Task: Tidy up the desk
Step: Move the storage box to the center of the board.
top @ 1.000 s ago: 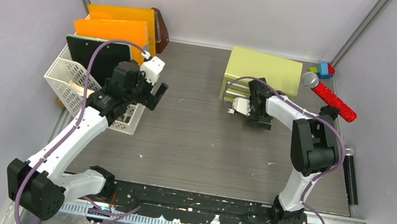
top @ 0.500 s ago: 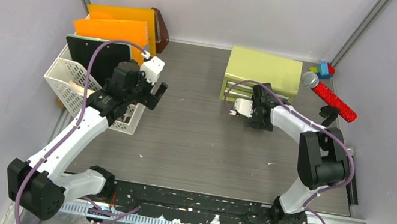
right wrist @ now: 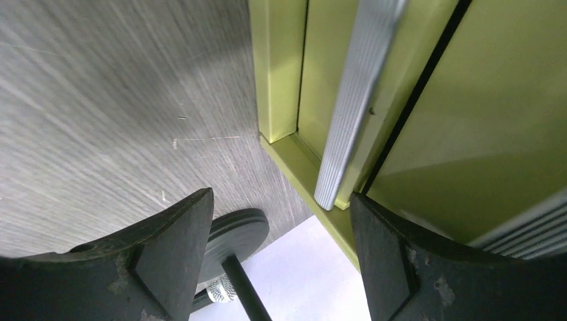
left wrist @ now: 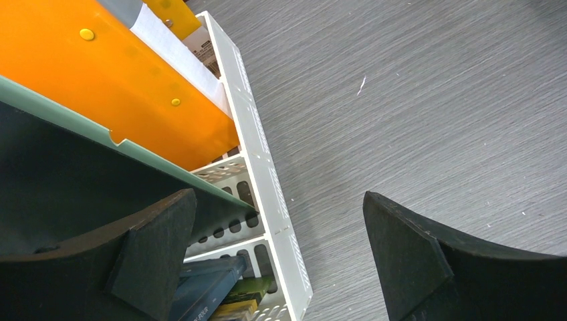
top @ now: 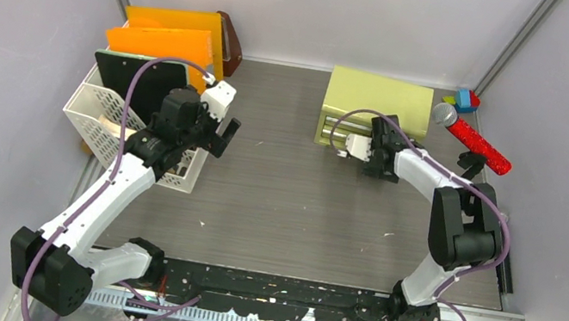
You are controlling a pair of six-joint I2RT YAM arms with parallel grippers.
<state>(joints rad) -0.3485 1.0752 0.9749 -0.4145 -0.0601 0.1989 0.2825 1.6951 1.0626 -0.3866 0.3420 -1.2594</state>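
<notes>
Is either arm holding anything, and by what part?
Nothing is held. The left end effector is open by the file rack; the right end effector is open facing the drawer handle.

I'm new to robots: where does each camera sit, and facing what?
Top: overhead, near edge, looking down at the dark wood-grain desk; both arms show.
Left wrist: on the left hand, facing the white perforated rack; its fingers show.
Right wrist: on the right hand, facing the yellow-green drawer cabinet; fingers show.
Top view shares that cabinet.
</notes>
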